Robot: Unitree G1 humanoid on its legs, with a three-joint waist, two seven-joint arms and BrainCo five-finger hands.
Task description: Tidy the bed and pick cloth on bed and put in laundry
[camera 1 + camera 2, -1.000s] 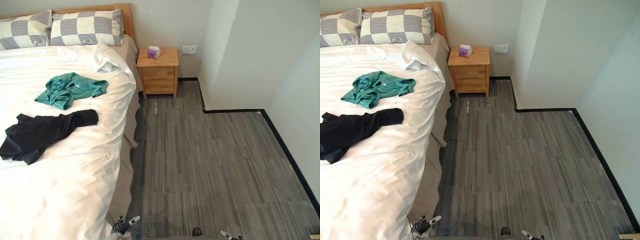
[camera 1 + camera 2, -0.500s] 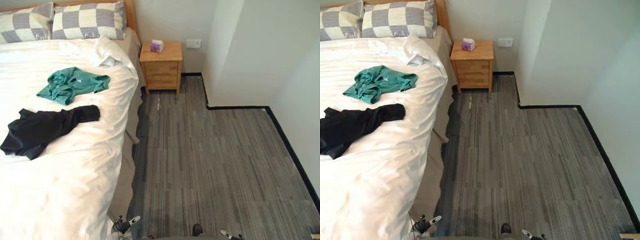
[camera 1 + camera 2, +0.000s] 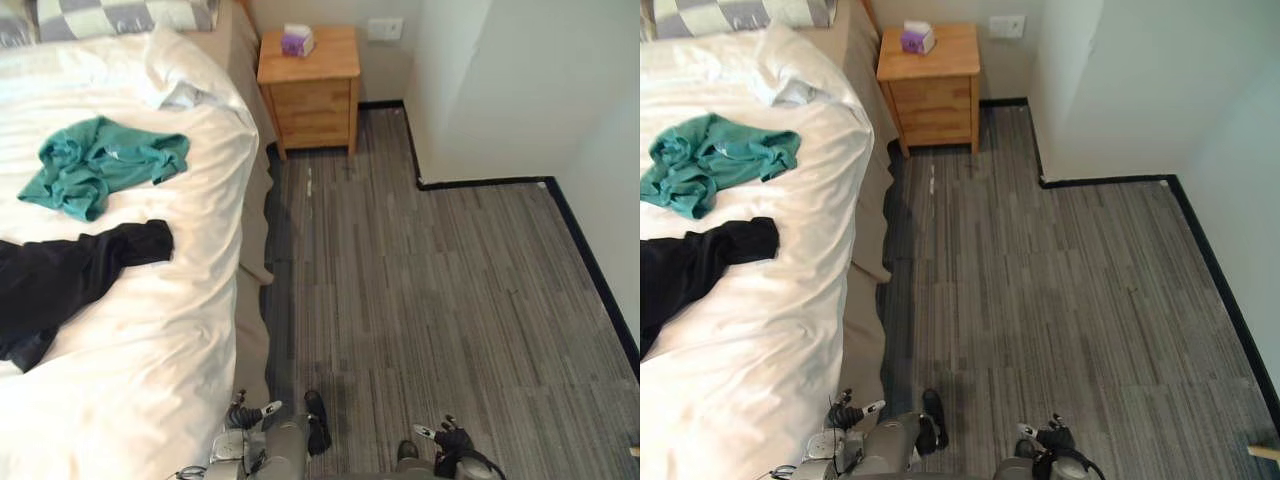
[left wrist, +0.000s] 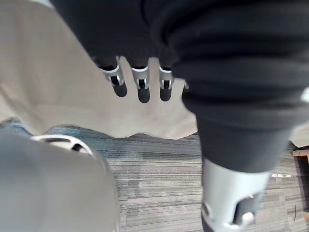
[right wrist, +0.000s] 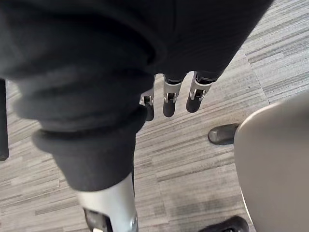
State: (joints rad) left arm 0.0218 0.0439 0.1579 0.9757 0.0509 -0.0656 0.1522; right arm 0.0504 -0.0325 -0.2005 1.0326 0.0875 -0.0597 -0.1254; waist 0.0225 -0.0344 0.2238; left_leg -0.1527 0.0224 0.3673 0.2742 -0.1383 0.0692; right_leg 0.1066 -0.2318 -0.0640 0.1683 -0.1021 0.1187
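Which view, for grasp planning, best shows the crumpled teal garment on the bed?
Left eye view: the crumpled teal cloth garment lies whole there; right eye view has it at the picture's edge.

Left hand (image 3: 245, 414) hung low at the left side, fingers (image 4: 140, 87) straight and relaxed, thumb apart, nothing held, right hand (image 3: 449, 438) hung low at the right side, fingers (image 5: 168, 99) likewise straight, empty, both arms down.

Bed (image 3: 150, 380), white-covered and rumpled near the head end. A crumpled green cloth (image 3: 100, 165) lies on it; a black cloth (image 3: 70, 280) lies sprawled nearer the foot, apart.
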